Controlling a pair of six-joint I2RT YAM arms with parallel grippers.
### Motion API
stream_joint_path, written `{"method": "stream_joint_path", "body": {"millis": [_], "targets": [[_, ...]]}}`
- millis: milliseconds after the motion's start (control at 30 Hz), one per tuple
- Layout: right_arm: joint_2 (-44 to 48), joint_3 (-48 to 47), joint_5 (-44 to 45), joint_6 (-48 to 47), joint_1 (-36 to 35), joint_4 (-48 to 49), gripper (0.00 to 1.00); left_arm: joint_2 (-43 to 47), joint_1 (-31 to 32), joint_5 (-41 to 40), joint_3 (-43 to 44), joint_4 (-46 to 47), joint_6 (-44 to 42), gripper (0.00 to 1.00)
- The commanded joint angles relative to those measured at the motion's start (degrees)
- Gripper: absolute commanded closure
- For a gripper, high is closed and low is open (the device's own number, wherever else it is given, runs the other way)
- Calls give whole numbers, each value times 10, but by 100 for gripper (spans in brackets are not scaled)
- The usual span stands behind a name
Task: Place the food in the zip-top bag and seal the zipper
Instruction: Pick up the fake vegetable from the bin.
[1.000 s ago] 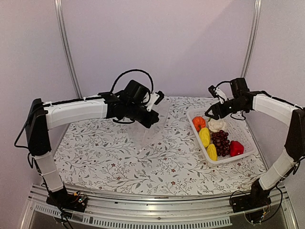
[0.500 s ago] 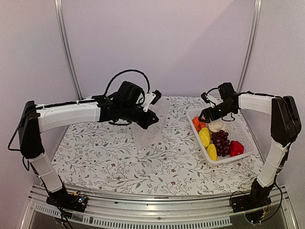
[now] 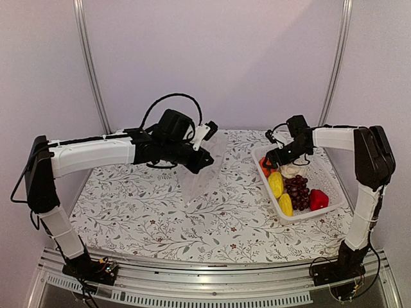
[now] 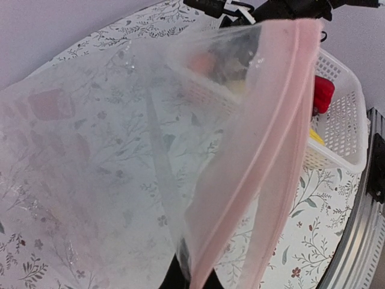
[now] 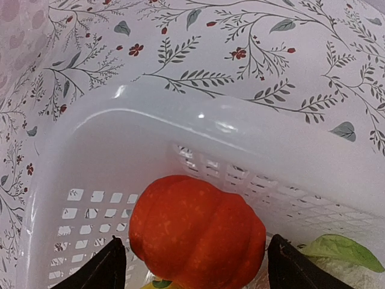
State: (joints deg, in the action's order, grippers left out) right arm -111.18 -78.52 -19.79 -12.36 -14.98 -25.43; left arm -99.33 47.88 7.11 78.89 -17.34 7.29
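Observation:
The clear zip-top bag (image 3: 202, 172) hangs over the table's middle, with my left gripper (image 3: 204, 137) shut on its top edge. Its pinkish zipper (image 4: 264, 138) runs up from the left gripper (image 4: 192, 274), and the mouth gapes a little. The food lies in the white basket (image 3: 324, 176): orange piece (image 3: 264, 168), cauliflower (image 3: 293, 171), two yellow pieces (image 3: 276, 184), grapes (image 3: 298, 189) and red piece (image 3: 318, 199). My right gripper (image 3: 270, 160) is open low over the orange piece (image 5: 197, 232). One of its fingers (image 5: 102, 270) stands on each side of the piece, and I see no squeeze.
The basket's rim (image 5: 180, 126) curves just beyond the orange piece, with flowered cloth (image 5: 240, 54) past it. A green cauliflower leaf (image 5: 337, 248) lies to the right. Through the bag I see the basket (image 4: 346, 141) and the red piece (image 4: 323, 95).
My right gripper has moved left and down to the basket's far left corner, over the orange piece, and its jaws have widened. The left arm shifted slightly with the bag, then held still.

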Motion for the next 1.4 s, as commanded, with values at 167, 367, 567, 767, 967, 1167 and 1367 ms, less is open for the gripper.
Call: {"method": "stream_joint_path", "body": {"millis": [167,367,567,767,967,1167,1367], "targets": [[-32,-29,9,4,-13,0,30,10,-6,1,-6,4,-7,100],[-32,-26,19,0,-13,-1,48,9,-6,2,-5,4,-7,100],[-2,-9,22,-3,-13,-3,62,12,-8,1,-6,2,-6,100],[70,19,37,-13,-13,-5,64,14,-7,1,-7,2,-7,100],[151,60,20,-33,-13,-7,66,18,-9,6,-7,2,-3,100],[230,67,-30,-40,-15,-36,68,21,-12,5,-8,8,5,100],[300,14,-107,-37,-37,-77,68,-1,-11,-35,64,-32,62,100]]}}
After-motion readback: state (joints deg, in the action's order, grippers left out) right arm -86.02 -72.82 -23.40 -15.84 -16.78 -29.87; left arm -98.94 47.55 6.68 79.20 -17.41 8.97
